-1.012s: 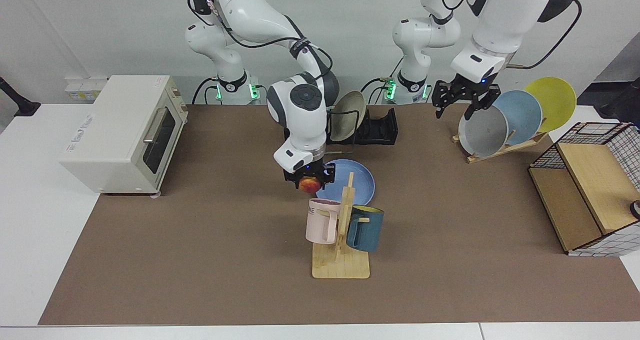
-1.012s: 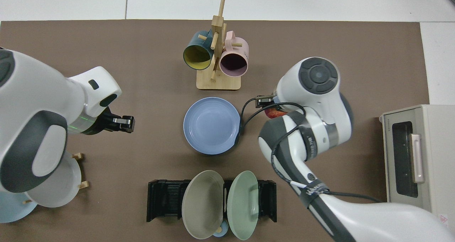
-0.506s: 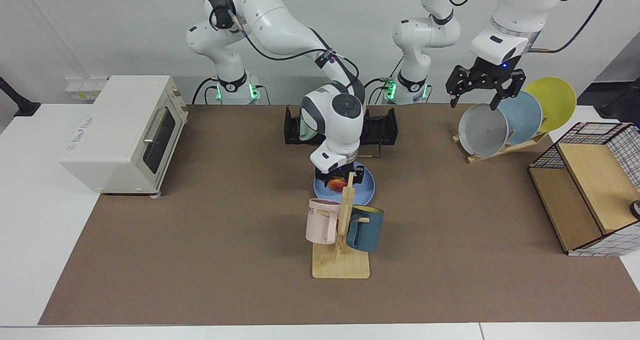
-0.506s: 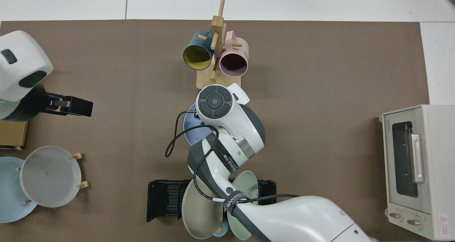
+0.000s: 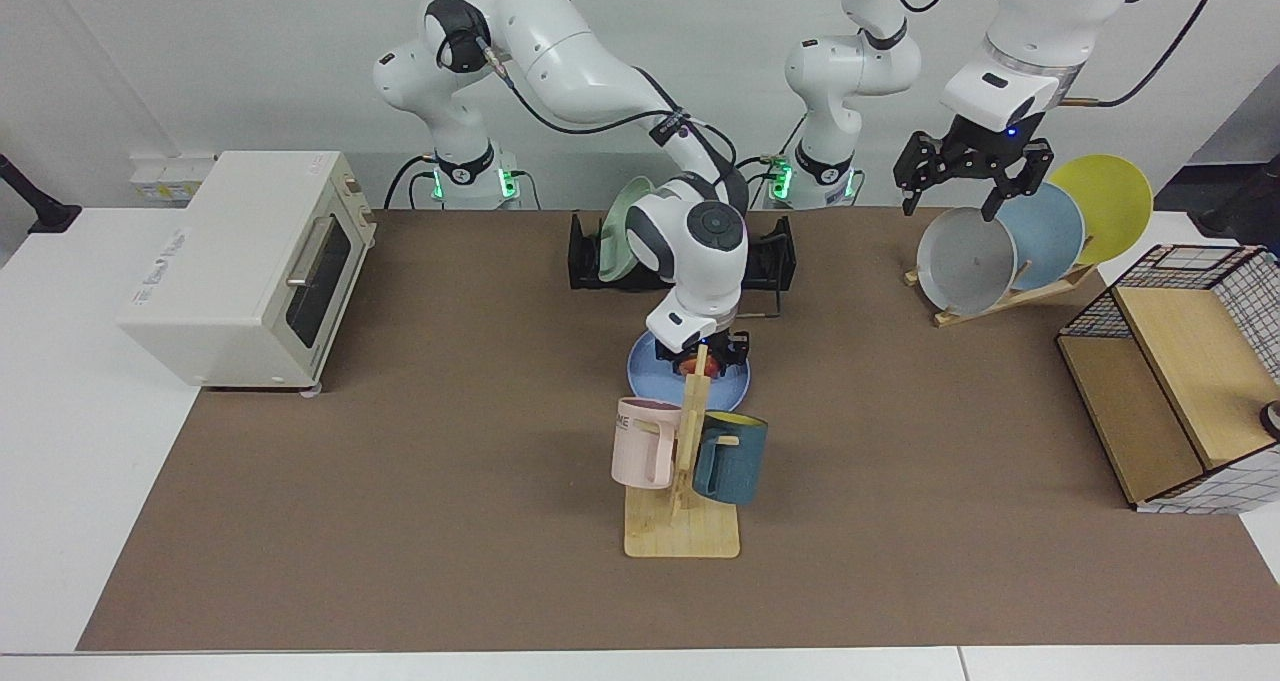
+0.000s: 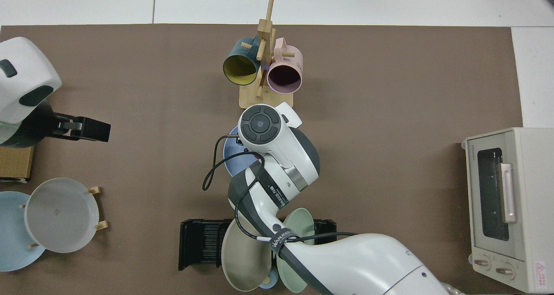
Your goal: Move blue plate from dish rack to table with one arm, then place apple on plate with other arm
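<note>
The right gripper (image 5: 702, 353) is hanging low over the blue plate (image 5: 650, 373), its fingers holding the apple (image 5: 690, 364), of which only a small red patch is showing beneath them in the facing view; whether the apple is touching the plate cannot be told. The blue plate is lying flat on the brown tabletop (image 5: 400, 481), directly under the fingers, and the top view is showing only a slice of it (image 6: 233, 165) past the right arm's wrist, which is hiding the gripper and the apple there. Just in front of the fingers, toward the camera in the facing view, the wooden mug stand (image 5: 685, 501) is standing with a pink mug (image 5: 640, 443) and a dark teal mug (image 5: 730, 458) hung on it, its upright post crossing in front of the apple. Behind the fingers the black dish rack (image 5: 765, 256) is sitting with a pale green plate (image 5: 620, 241) in it. The left gripper (image 5: 968, 173) is waiting well apart, raised above the grey plate (image 5: 965, 261) in the slanted wooden rack (image 5: 1010, 299), its fingers spread open and holding nothing. In the top view that gripper (image 6: 88, 129) is hovering over bare mat.
</note>
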You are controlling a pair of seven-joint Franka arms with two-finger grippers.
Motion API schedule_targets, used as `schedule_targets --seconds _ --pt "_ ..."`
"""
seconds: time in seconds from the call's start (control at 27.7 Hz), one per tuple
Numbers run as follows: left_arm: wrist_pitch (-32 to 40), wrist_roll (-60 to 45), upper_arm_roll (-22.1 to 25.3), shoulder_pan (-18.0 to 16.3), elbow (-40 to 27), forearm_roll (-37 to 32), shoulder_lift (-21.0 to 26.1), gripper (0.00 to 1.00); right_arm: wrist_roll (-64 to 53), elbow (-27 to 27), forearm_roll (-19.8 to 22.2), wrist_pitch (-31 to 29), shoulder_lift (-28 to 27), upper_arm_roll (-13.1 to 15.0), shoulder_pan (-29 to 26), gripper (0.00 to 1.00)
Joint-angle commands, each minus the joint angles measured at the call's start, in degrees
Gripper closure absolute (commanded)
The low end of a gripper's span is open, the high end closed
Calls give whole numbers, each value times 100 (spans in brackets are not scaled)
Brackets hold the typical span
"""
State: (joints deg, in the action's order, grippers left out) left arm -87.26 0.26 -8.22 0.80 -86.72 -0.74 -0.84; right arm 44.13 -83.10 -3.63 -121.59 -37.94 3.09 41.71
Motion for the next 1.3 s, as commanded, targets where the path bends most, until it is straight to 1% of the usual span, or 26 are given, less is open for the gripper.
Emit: schedule_targets --seconds 0.0,0.07,0.25,0.43,0.51,0.58,0.69,0.83,0.98,1.12,1.27 --pt "481 27 -22 -45 120 -41 22 0 114 110 -67 162 -3 68 31 0" --pt "718 18 -13 -45 129 -41 -30 0 79 119 -50 276 137 86 -39 0" --pt "772 27 65 -54 129 -58 -136 0 -96 163 -24 636 541 113 -329 0" --pt "763 9 180 -54 120 -41 -136 0 -720 128 -41 672 1007 121 -716 0" --pt "781 0 180 -54 111 -32 -136 0 -1080 93 -32 663 1183 121 -988 0" --pt "781 9 189 -97 120 -23 -136 0 -1553 -73 -15 663 1385 121 -1339 0" --pt "790 18 171 -106 129 -23 -136 0 -2266 -268 -32 654 1631 113 -1726 0" --pt "772 18 189 -115 129 -23 -136 0 -2733 -329 20 742 1799 148 -2122 0" --pt "772 18 215 -133 129 -32 -136 0 -3619 -627 213 742 2045 148 -2614 0" --pt "772 18 207 -133 129 -32 -136 0 -4420 -926 214 742 2326 148 -3176 0" --pt "764 18 206 -124 129 -32 -136 0 -5132 -1015 214 777 2563 139 -3625 0"
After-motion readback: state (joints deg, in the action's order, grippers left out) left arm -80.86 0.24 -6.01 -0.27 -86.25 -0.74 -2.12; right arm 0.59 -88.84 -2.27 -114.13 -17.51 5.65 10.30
